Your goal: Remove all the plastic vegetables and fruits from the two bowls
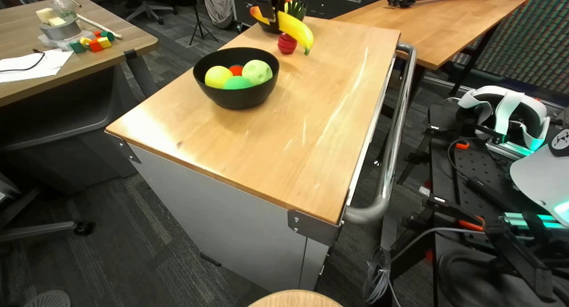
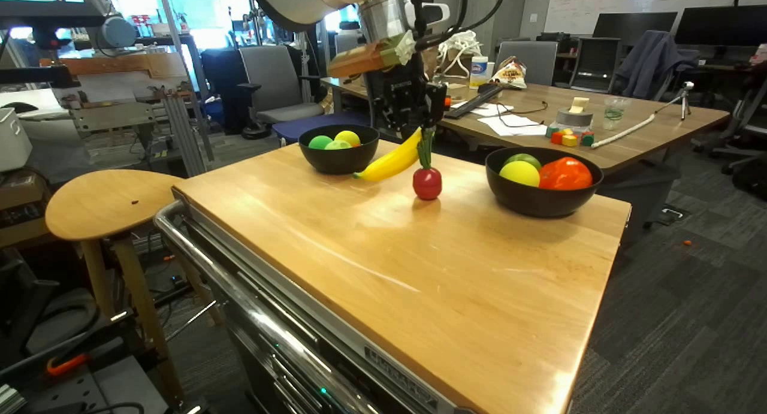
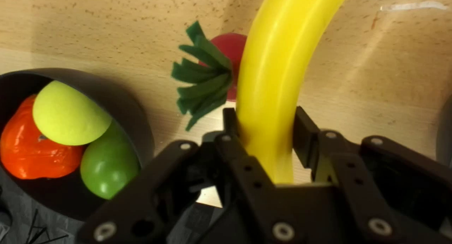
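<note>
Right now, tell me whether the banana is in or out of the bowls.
Out: in the wrist view, the hand grips the banana over the tabletop, between the bowls.

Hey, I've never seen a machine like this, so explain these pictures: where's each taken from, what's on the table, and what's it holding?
This is a single white-and-silver robot arm with a black two-fingered gripper at its end. Two pictures are taken from outside the robot, at different spots; the close-up is taken from its wrist, looking down. The gripper is closed on a curved yellow plastic banana. On the light wooden tabletop, one round black bowl shows a yellow ball, a bright green ball, a pale green ball and a red piece. Another round black bowl shows a second yellow ball, a lumpy orange-red piece and a glossy green fruit. Between them stands a round red radish with green leaves.
</note>
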`<state>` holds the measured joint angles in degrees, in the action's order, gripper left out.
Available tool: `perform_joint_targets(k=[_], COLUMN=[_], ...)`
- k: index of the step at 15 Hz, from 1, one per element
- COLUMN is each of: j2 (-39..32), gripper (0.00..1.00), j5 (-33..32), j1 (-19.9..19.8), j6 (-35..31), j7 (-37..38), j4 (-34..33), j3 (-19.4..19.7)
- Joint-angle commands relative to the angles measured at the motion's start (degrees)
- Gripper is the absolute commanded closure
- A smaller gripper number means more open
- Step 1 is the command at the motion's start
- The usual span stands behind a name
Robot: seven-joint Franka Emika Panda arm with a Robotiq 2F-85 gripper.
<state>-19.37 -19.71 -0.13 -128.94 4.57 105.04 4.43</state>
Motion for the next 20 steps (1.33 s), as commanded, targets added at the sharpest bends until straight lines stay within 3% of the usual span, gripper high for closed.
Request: perform_joint_targets(k=[1,5,6,7,11,17,20], j2=[-0.41,-0.90,-0.55,-0.01,2.96,9.73,9.10], gripper=[0.85,0.85,0.48,0.34,0.03,0.00,0.00], j5=[0.08,0.33,0.46,0.15,2.49,15.98,15.11], j1=[0.01,-0.03,-0.14,-0.22,-1.88,-3.82,-3.35], j6=[-3.11,-4.30,-4.19,-4.74,-4.24,2.35,2.05], j7=[-1.50,-1.09,-1.45,-1.41,-3.09,-3.83,-3.08], j4=[1.09,1.73,1.85,2.15,2.29,0.71,0.28], j3=[-0.20,0.01,0.03,0.25,0.37,-0.76,-0.19])
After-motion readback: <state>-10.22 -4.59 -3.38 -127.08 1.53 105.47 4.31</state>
